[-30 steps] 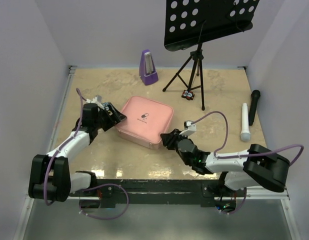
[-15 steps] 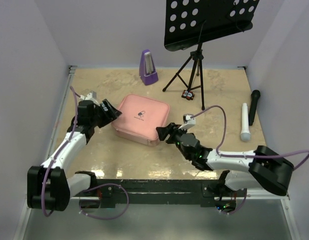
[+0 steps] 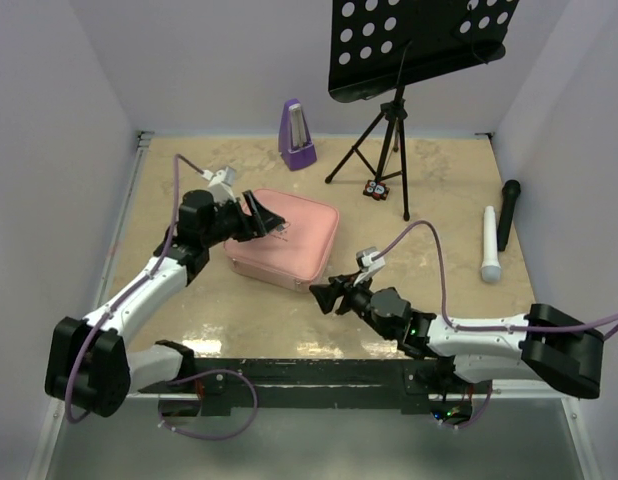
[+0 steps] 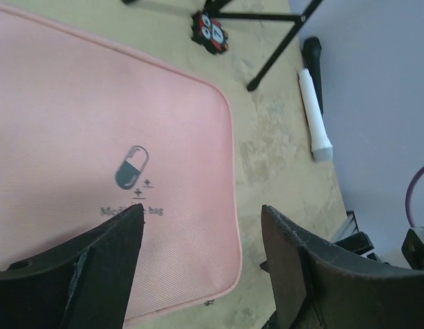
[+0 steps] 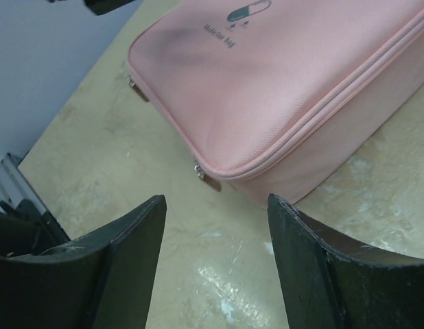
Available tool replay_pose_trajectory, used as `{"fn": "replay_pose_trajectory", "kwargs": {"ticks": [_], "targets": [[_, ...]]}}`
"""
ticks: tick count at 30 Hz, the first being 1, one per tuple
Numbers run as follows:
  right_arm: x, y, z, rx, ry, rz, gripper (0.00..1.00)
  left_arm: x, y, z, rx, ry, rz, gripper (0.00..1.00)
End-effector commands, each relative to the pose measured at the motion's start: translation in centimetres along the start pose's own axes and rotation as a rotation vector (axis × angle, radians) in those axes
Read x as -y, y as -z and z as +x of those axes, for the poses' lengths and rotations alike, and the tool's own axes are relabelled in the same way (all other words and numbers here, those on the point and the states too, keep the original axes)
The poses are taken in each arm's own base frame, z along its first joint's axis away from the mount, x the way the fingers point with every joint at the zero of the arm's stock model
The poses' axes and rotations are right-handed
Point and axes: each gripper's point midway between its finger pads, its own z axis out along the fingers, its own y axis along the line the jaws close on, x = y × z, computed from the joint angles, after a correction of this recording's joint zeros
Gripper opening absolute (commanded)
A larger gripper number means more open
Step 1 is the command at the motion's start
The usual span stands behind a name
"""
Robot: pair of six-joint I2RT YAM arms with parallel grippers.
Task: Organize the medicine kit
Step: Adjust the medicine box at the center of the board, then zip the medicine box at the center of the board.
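The medicine kit (image 3: 301,245) is a pink square soft case lying flat and zipped shut on the beige table. Its lid shows a pill logo (image 4: 131,166). My left gripper (image 3: 273,222) hovers over the left part of the lid, open, with nothing between its fingers; in the left wrist view the left gripper (image 4: 202,212) spans the case's rounded near corner. My right gripper (image 3: 322,296) is just off the case's near edge, open and empty. In the right wrist view the right gripper (image 5: 215,200) is over bare table, and a zip pull (image 5: 199,170) lies just ahead of it.
A purple metronome (image 3: 296,135) stands at the back. A black music stand (image 3: 384,150) rises at the back right with a small red-and-black item (image 3: 375,190) by its feet. A white microphone (image 3: 490,245) and a black one (image 3: 508,210) lie at the right. Walls close both sides.
My left gripper swung from beside the case's left edge to above its lid. My right gripper opened and drew back from the case's near corner toward the table's front.
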Motion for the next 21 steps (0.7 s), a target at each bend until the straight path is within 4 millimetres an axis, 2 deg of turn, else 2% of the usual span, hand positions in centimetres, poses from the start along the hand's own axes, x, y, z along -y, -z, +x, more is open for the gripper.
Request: {"fn": "replay_pose_trajectory", "kwargs": {"ticks": [1,5,9,13,21], "targets": [[-1.4,0.2,0.1,0.030,0.018,-0.038,0.65,4.4,-1.5,0.8,-0.054,-0.072,0.146,0.72],[-1.9,0.2,1.5,0.008,0.024,-0.045,0.63,4.7,-2.7,3.2,-0.125,-0.100,0.152,0.71],[-1.4,-0.2,2.6,-0.009,0.028,-0.020,0.61,3.0,-3.6,4.9,-0.163,-0.090,0.111,0.70],[-1.6,-1.0,2.5,0.009,0.014,-0.004,0.60,1.4,-4.4,5.7,-0.177,-0.075,0.065,0.69],[-2.8,-2.3,2.9,0.013,-0.013,-0.035,0.59,-0.1,-5.1,6.8,-0.199,-0.051,0.022,0.67]]}}
